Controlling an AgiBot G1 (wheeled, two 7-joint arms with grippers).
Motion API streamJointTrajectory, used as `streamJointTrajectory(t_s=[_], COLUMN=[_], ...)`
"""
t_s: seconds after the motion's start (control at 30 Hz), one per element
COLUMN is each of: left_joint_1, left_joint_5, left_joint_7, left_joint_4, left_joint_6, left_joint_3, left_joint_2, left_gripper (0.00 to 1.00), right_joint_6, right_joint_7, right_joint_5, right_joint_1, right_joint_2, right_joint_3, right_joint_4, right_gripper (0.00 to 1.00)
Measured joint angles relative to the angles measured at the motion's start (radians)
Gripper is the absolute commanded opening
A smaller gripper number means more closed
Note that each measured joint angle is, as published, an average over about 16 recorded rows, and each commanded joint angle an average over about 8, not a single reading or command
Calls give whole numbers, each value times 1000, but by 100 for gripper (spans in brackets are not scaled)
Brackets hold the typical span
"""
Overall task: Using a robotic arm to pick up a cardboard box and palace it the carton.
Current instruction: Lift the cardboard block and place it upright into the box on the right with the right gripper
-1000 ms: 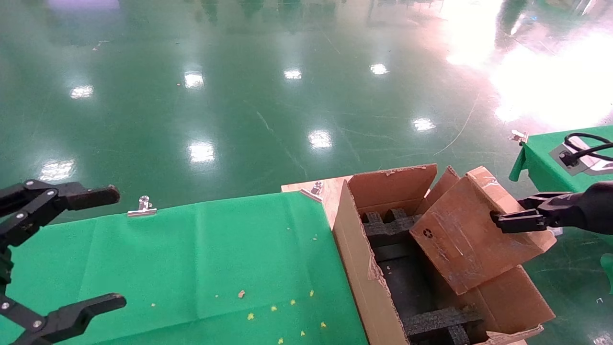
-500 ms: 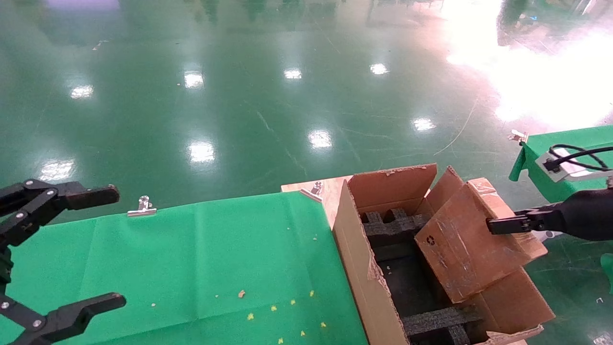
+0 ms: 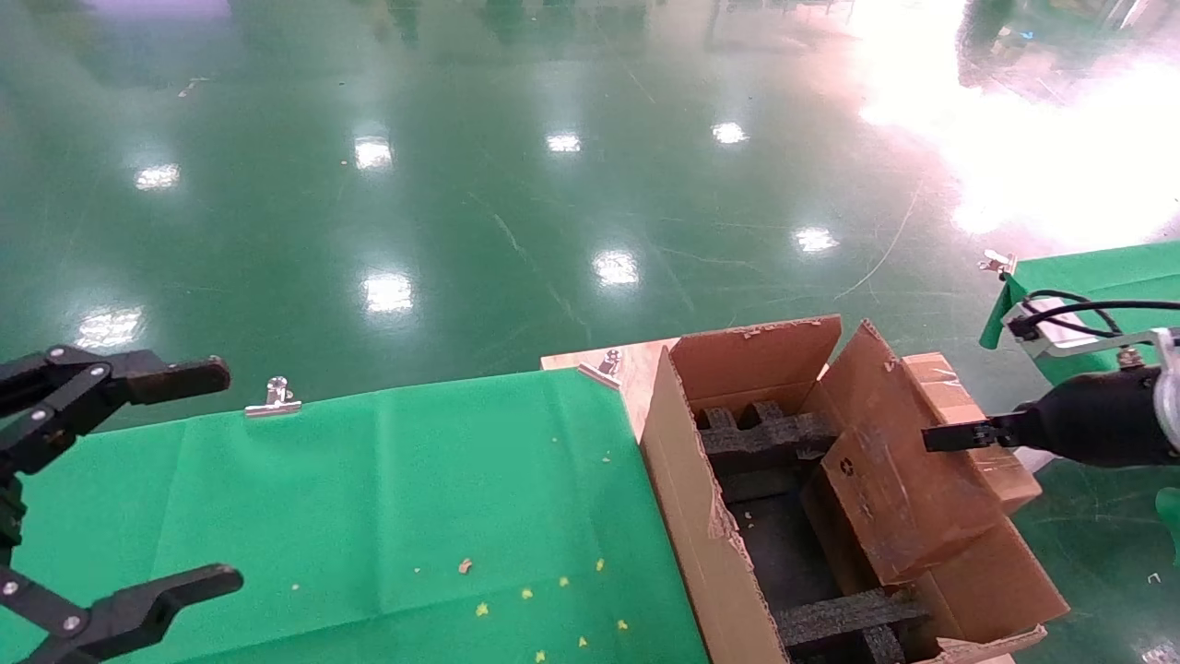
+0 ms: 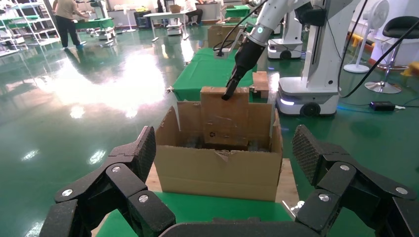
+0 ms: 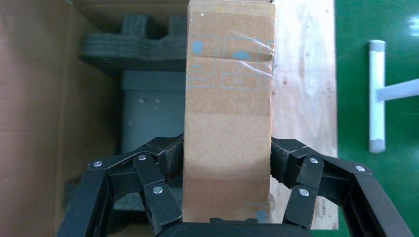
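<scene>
The cardboard box (image 3: 890, 484) is small, flat, brown and scuffed, with a recycling mark. It stands tilted with its lower end inside the carton (image 3: 678, 489), leaning against the right-hand flap. My right gripper (image 3: 933, 437) is shut on the box's upper edge. In the right wrist view its pads (image 5: 170, 158) press both faces of the box (image 5: 228, 113). The left wrist view shows the white robotic arm (image 4: 274, 14) holding the box (image 4: 225, 116) over the carton (image 4: 217, 170). My left gripper (image 3: 228, 475) hangs open over the green cloth, far left.
Black foam inserts (image 3: 763, 433) line the carton's bottom. The carton sits on a wooden board (image 3: 634, 371) beside a green-clothed table (image 3: 387, 489) held by metal clips (image 3: 274, 398). A second green table (image 3: 1097, 272) stands at the right. A white robot base (image 4: 306, 96) stands behind the carton.
My right gripper has lowered and moved slightly to the left, swinging the cardboard box steeper and sinking its lower end deeper into the carton. The left arm has not moved.
</scene>
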Motion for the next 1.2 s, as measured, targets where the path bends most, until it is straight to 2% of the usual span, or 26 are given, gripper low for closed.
streamJointTrajectory(t_s=[0.27,0.53,0.83,1.2], left_joint_1=[0,0,0,0], left_joint_5=[0,0,0,-1], left_joint_7=[0,0,0,1], left_joint_4=[0,0,0,0], left_joint_6=[0,0,0,0], left_joint_3=[0,0,1,1], left_joint_2=[0,0,0,0], left_gripper=[100,100,100,100], right_joint_6=[92,168,265,369], right_joint_7=[230,377,470,508], right_joint_5=[-163,-265,-318,-315], right_joint_1=[1,-38,-124,-238], right_joint_2=[-10,-44,-109,-189], right_joint_3=[-47,-86,-121,-141], right_joint_4=[123,181,167,88], right_gripper=[0,0,0,0])
